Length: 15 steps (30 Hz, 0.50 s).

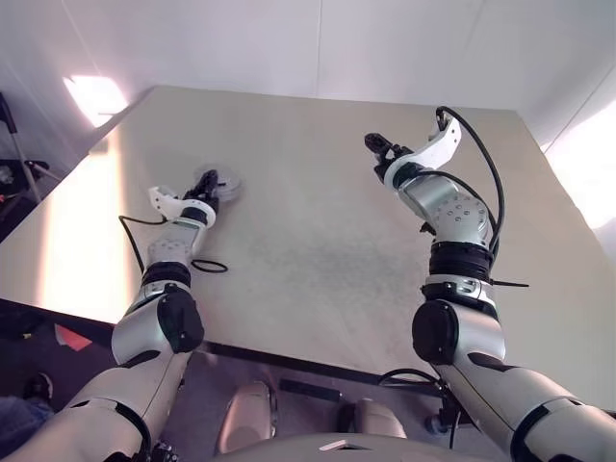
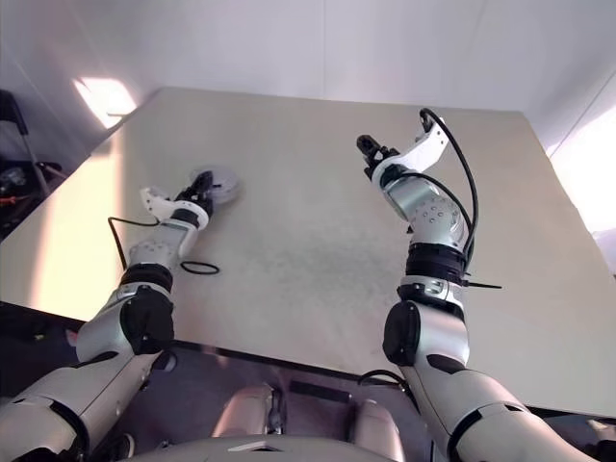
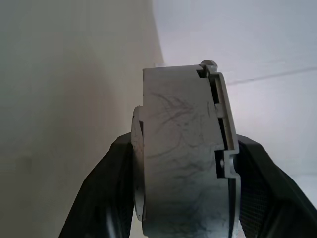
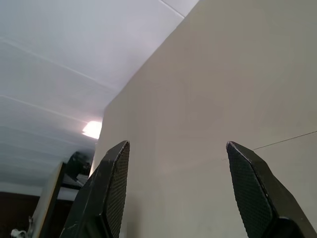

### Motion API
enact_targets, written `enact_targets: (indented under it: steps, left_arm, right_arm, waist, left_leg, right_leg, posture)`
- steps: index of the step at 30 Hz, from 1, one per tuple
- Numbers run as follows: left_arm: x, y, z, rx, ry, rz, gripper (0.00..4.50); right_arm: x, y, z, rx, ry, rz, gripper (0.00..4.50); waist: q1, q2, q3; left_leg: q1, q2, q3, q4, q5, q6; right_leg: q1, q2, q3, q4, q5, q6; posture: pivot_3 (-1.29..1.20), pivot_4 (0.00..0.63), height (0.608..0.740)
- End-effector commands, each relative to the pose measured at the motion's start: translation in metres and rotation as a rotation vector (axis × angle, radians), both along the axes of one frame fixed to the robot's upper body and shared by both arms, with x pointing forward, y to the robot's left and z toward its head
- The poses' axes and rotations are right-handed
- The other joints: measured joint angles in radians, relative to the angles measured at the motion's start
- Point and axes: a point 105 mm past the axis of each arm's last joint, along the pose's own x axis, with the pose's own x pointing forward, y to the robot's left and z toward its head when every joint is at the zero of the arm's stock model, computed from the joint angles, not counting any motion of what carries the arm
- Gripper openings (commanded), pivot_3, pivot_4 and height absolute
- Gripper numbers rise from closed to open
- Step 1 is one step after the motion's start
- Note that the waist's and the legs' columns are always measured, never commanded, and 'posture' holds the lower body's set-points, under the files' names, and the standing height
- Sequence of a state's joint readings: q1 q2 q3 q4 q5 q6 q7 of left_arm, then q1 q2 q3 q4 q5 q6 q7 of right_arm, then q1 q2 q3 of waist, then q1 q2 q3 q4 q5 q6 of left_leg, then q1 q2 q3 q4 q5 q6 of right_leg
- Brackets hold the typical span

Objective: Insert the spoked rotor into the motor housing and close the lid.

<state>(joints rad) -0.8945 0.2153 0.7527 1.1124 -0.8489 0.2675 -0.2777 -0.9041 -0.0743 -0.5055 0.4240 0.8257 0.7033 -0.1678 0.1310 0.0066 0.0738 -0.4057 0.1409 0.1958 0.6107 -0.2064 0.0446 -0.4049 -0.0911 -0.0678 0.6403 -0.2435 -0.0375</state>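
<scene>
Black left fingers [image 3: 106, 191] clamp a grey round assembly edge-on in the left wrist view: thick grey body, thinner disc seated flush against one face, small hub poking from the other. Looks like the housing [image 3: 181, 153] with the lid [image 3: 225, 144] already on; rotor not visible, probably shut inside, can't confirm. From the head views the left gripper [image 1: 200, 192] sits low at the tabletop [image 1: 327, 221], at its left side, with the round part [image 1: 217, 181] at the fingertips, resting on or just above the surface, can't tell which.

Right fingers [image 4: 111, 193] spread wide, nothing between them, just bare tabletop ahead. Right gripper [image 1: 377, 146] is raised over the middle-right of the tabletop, well apart from the assembly.

Black ring-shaped loop [image 1: 209, 266] lies on the tabletop beside the left forearm, likely cable.

Progress judgement: insertion and lid closing appear done or nearly so. Left: set the assembly down, release, maybe check the lid is seated.
</scene>
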Motion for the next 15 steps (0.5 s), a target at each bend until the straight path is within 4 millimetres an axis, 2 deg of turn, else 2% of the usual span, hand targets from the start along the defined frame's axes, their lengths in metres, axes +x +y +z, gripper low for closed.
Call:
enact_targets:
  steps: [1, 3, 5, 10, 15]
  left_arm:
    - [0.007, 0.005, 0.011, 0.054, 0.014, 0.061, 2.41]
    - [0.006, 0.007, 0.007, 0.071, 0.038, 0.079, 2.41]
    - [0.006, 0.009, 0.005, 0.093, 0.052, 0.086, 2.98]
    - [0.004, 0.031, 0.012, 0.153, 0.064, 0.145, 4.47]
    - [0.002, 0.07, 0.041, 0.236, 0.016, 0.257, 4.47]
  right_arm:
    - [0.002, 0.009, 0.018, -0.005, -0.054, 0.03, 3.47]
    - [0.002, 0.009, 0.018, -0.007, -0.052, 0.033, 3.47]
    - [0.003, 0.009, 0.016, 0.007, -0.039, 0.037, 3.51]
    - [0.003, 0.008, 0.015, 0.02, -0.024, 0.061, 3.51]
    - [0.0, 0.019, 0.003, -0.006, 0.03, 0.151, 3.51]
  waist:
    - [0.007, -0.001, 0.001]
    - [0.008, -0.002, 0.0]
    - [0.004, -0.002, 0.0]
    - [-0.008, -0.002, 0.0]
    - [-0.029, -0.002, 0.001]
  left_leg:
    - [0.0, 0.0, 0.0, 0.0, 0.0, 0.0]
    - [0.001, 0.0, 0.0, 0.002, 0.0, 0.0]
    - [0.003, 0.0, 0.0, 0.002, 0.0, 0.0]
    - [0.005, 0.0, 0.0, 0.002, 0.003, -0.004]
    - [0.007, 0.003, 0.0, 0.001, 0.004, -0.007]
  right_leg:
    - [0.0, 0.0, 0.0, 0.0, 0.0, 0.0]
    - [0.002, 0.0, 0.0, 0.0, 0.0, 0.0]
    - [0.003, 0.0, 0.0, 0.001, 0.0, 0.0]
    - [0.004, 0.0, 0.0, 0.002, 0.001, -0.001]
    - [0.005, 0.002, 0.001, 0.002, 0.002, -0.003]
  posture:
    - [0.0, 0.0, 0.74]
    - [0.0, 0.0, 0.74]
    - [0.0, 0.0, 0.74]
    - [0.0, 0.0, 0.74]
    - [0.0, 0.0, 0.74]
